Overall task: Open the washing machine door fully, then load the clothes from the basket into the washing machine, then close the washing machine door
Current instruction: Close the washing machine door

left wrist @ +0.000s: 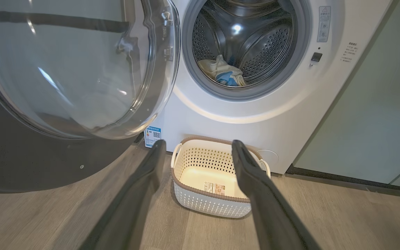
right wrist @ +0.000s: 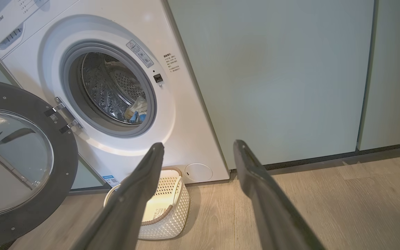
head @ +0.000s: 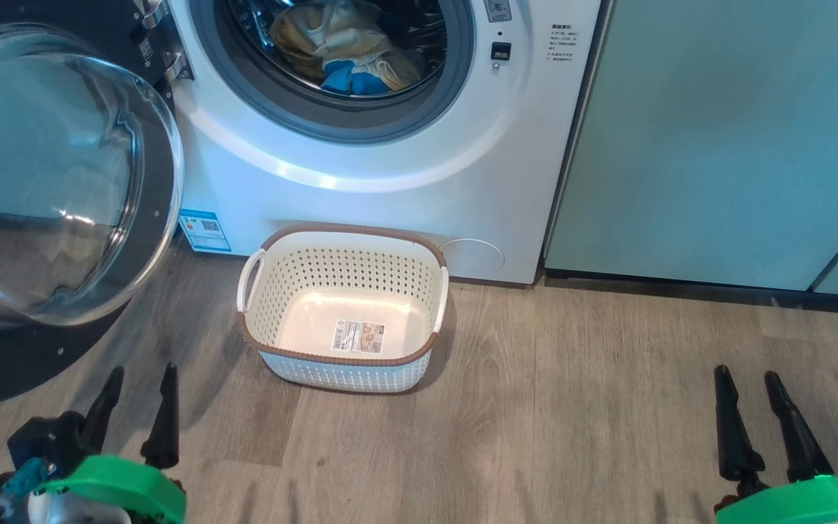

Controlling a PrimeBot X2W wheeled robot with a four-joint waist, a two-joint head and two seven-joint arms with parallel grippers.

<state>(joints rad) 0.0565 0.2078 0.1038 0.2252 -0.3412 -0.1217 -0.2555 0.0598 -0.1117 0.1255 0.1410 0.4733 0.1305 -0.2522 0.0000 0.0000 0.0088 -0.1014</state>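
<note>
Fingers on your left gripper stand spread wide with nothing between them, low at your near left over the wooden floor and pointing toward the machine. Your right gripper mirrors that at the near right, its fingers just as far apart and holding nothing. Both arms are cut off at the bottom edge just behind their green mounts, so you cannot read the forearm pose.

Ahead of you, between the two grippers but well apart from both, the basket sits on the floor, its back rim just beside the washing machine, the label on its floor in plain sight. In the right wrist view one finger covers the basket's near left side.

To your left the washing machine door hangs swung out, its outer part lost past the frame edge. Farthest back, the clothes lie in the drum, with their top cut off in the head view.
</note>
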